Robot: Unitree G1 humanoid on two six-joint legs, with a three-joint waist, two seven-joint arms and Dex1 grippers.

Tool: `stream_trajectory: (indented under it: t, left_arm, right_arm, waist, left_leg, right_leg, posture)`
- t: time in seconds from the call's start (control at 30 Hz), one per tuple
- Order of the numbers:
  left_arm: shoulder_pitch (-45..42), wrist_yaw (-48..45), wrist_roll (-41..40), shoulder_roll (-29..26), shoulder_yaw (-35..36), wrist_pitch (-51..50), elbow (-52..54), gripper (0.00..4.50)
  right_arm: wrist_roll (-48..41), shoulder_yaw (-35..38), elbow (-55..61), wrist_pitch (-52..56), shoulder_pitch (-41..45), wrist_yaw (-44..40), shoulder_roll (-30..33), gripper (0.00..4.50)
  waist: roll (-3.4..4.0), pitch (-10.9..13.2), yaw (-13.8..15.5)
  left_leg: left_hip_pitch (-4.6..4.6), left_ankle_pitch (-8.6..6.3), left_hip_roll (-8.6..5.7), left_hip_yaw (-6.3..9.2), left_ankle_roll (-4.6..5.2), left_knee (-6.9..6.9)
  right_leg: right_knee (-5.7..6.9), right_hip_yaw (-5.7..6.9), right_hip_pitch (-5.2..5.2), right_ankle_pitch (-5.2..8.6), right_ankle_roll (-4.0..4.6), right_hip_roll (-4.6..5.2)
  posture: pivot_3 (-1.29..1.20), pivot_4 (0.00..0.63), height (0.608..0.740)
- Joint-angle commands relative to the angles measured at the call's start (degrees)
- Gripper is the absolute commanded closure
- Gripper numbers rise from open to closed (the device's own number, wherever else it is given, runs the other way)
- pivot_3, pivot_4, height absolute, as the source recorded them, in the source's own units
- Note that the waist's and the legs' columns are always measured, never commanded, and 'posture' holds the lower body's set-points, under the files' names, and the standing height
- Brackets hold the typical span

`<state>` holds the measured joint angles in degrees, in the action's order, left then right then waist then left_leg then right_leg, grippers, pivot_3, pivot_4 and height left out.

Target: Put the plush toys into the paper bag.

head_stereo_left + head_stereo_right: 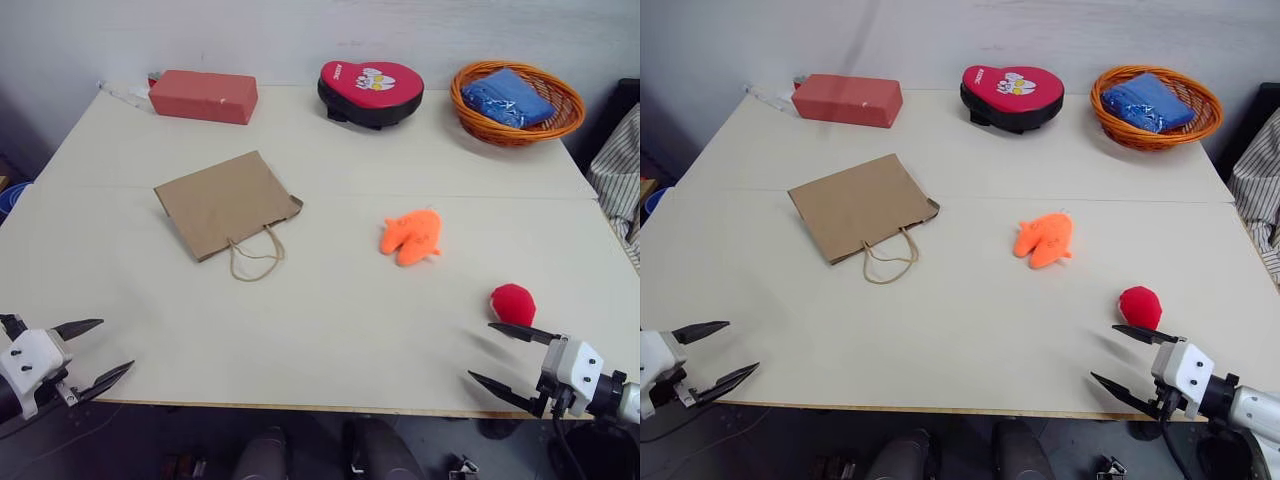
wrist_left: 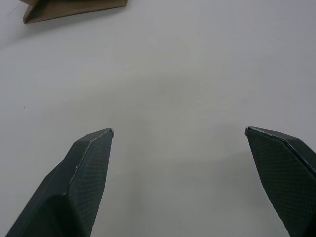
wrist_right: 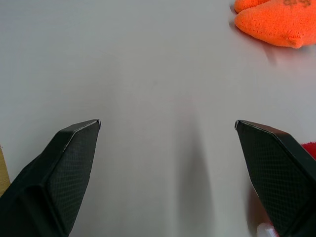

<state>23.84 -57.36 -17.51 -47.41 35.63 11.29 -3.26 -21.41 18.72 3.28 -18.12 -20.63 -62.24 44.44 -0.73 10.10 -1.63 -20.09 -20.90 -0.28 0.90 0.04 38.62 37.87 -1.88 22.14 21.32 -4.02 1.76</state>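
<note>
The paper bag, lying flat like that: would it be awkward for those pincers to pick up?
Probably. The paper bag lies collapsed flat on the table, so it looks thin and floppy and would likely sag or fold when lifted by one edge. It seems light, so a push would probably slide it. Its twine handles lie loose and would likely dangle.

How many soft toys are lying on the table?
2. The orange toy lies near the table's middle, right of the paper bag. The red ball lies near the front right edge, just ahead of the right gripper. None seem hidden.
</note>
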Motion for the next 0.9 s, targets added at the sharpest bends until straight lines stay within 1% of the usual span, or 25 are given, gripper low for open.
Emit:
stream_trajectory:
  t: [0.03, 0.17, 0.3, 0.37, 0.4, 0.43, 0.47, 0.5, 0.57, 0.67, 0.73, 0.8, 0.83, 0.9]
  left_arm:
    - [0.77, -0.67, -1.28, -0.36, 1.34, -0.46, 0.31, 0.0]
    - [0.8, -1.49, -4.15, -0.39, 1.6, -4.74, 2.35, 0.0]
    - [-0.43, -3.39, -7.21, -1.89, 0.88, -10.84, 4.36, 0.0]
    - [-1.95, -4.98, -9.27, -4.4, -0.29, -16.69, 6.26, 0.0]
    - [-2.78, -5.74, -9.18, -6.3, -1.19, -19.11, 6.62, 0.0]
    - [-3.48, -6.41, -7.93, -8.48, -2.3, -20.59, 6.57, 0.0]
    - [-4.52, -7.23, -5.99, -10.48, -3.46, -20.0, 5.75, 0.0]
    - [-6.14, -7.0, -5.61, -11.93, -4.2, -21.42, 5.4, 0.0]
    - [-11.91, -5.35, -7.39, -13.71, -5.94, -25.97, 5.83, 0.0]
    - [-22.4, -3.37, -7.13, -14.84, -11.84, -30.54, 6.76, 0.0]
    - [-29.86, -2.85, -5.09, -14.48, -17.09, -30.73, 6.49, 0.0]
    - [-35.69, -4.35, -3.72, -14.63, -22.44, -31.53, 6.72, 0.0]
    - [-39.82, -5.14, -1.98, -14.05, -26.04, -31.15, 5.83, 0.0]
    - [-45.68, -5.95, 0.68, -12.84, -30.8, -29.88, 3.55, 0.0]
  right_arm:
    - [-0.32, 1.26, 1.03, 0.24, 0.57, 0.46, 0.44, 0.03]
    - [-0.54, 0.28, 2.28, 1.49, 0.56, 1.48, -0.77, 0.03]
    - [-0.92, -0.89, 8.59, 3.57, 0.82, 4.35, -2.31, 0.03]
    - [-6.67, -1.86, 15.67, 4.55, 2.02, 5.94, -5.43, 0.03]
    - [-10.48, -2.36, 19.64, 8.12, 2.55, 7.71, -6.21, 0.03]
    - [-13.46, -2.67, 22.94, 11.15, 3.35, 9.59, -6.77, 0.03]
    - [-15.55, -2.63, 25.37, 13.01, 4.6, 11.62, -7.5, 0.03]
    - [-16.91, -2.56, 27.65, 14.77, 5.45, 12.98, -7.56, 0.03]
    - [-16.45, -2.82, 30.78, 15.45, 7.75, 15.84, -8.7, 0.03]
    - [-15.53, -4.63, 33.79, 17.32, 9.33, 17.01, -8.92, 0.03]
    - [-14.31, -5.05, 34.3, 17.54, 9.63, 17.3, -9.07, 0.03]
    - [-13.5, -4.91, 34.25, 17.72, 9.16, 17.71, -9.36, 0.03]
    - [-13.17, -4.78, 34.08, 17.63, 8.35, 17.68, -9.59, 0.03]
    - [-12.63, -4.71, 33.85, 17.36, 7.35, 17.55, -9.96, 0.03]
  waist:
    - [0.0, 0.0, -0.01]
    - [0.0, 0.0, 0.02]
    - [-0.01, 0.0, 0.04]
    - [-0.01, 0.0, 0.03]
    - [0.0, 0.0, 0.03]
    - [0.01, 0.01, 0.04]
    - [0.02, 0.01, 0.02]
    - [0.04, 0.01, 0.02]
    - [0.02, 0.0, 0.18]
    - [-0.02, -0.03, 0.56]
    - [-0.04, -0.04, 0.72]
    - [-0.04, -0.04, 0.67]
    - [-0.04, -0.04, 0.52]
    - [-0.04, -0.03, 0.39]
  left_leg:
    - [0.0, 0.0, 0.0, 0.0, 0.0, 0.0]
    - [0.0, 0.0, 0.0, 0.01, 0.0, 0.0]
    - [-0.01, 0.01, 0.0, 0.01, -0.01, 0.01]
    - [-0.01, 0.01, 0.0, 0.02, -0.02, 0.02]
    - [-0.01, 0.03, 0.0, 0.06, -0.05, 0.02]
    - [-0.01, 0.04, 0.0, 0.07, -0.06, 0.03]
    - [-0.01, 0.06, 0.0, 0.07, -0.09, 0.03]
    - [-0.01, 0.09, 0.0, 0.09, -0.15, 0.04]
    - [0.0, 0.14, -0.02, 0.08, -0.23, 0.04]
    - [-0.14, 0.19, -0.02, 0.13, -0.32, 0.03]
    - [-0.27, 0.21, -0.04, 0.11, -0.38, 0.08]
    - [-0.38, 0.21, -0.04, 0.1, -0.38, 0.2]
    - [-0.4, 0.2, -0.04, 0.08, -0.37, 0.23]
    - [-0.41, 0.18, -0.04, 0.05, -0.35, 0.28]
  right_leg:
    - [0.0, 0.0, 0.0, 0.0, 0.0, 0.0]
    - [0.01, 0.0, 0.0, 0.0, 0.0, 0.0]
    - [0.02, 0.0, 0.01, 0.0, 0.0, 0.0]
    - [0.06, 0.01, 0.01, 0.0, 0.0, 0.0]
    - [0.08, 0.04, 0.01, 0.0, 0.0, -0.02]
    - [0.12, 0.04, 0.01, 0.0, 0.0, -0.02]
    - [0.16, 0.04, 0.03, 0.0, 0.0, -0.02]
    - [0.18, 0.05, 0.03, 0.0, 0.0, -0.02]
    - [0.15, 0.05, 0.02, -0.01, 0.01, 0.0]
    - [0.12, 0.11, 0.14, -0.01, 0.01, 0.0]
    - [0.16, 0.08, 0.27, -0.01, 0.01, -0.02]
    - [0.24, 0.07, 0.35, -0.01, 0.0, -0.05]
    - [0.43, 0.05, 0.37, -0.02, -0.01, -0.05]
    - [0.49, 0.02, 0.38, -0.02, -0.01, -0.06]
  posture:
    - [0.0, 0.15, 0.74]
    - [0.0, 0.15, 0.74]
    - [0.0, 0.15, 0.74]
    - [0.0, 0.15, 0.74]
    - [0.0, 0.15, 0.74]
    - [0.0, 0.15, 0.74]
    - [0.0, 0.15, 0.74]
    - [0.0, 0.15, 0.74]
    - [0.0, 0.15, 0.74]
    - [0.0, 0.15, 0.74]
    - [0.0, 0.15, 0.74]
    - [0.0, 0.15, 0.74]
    - [0.0, 0.15, 0.74]
    - [0.0, 0.15, 0.74]
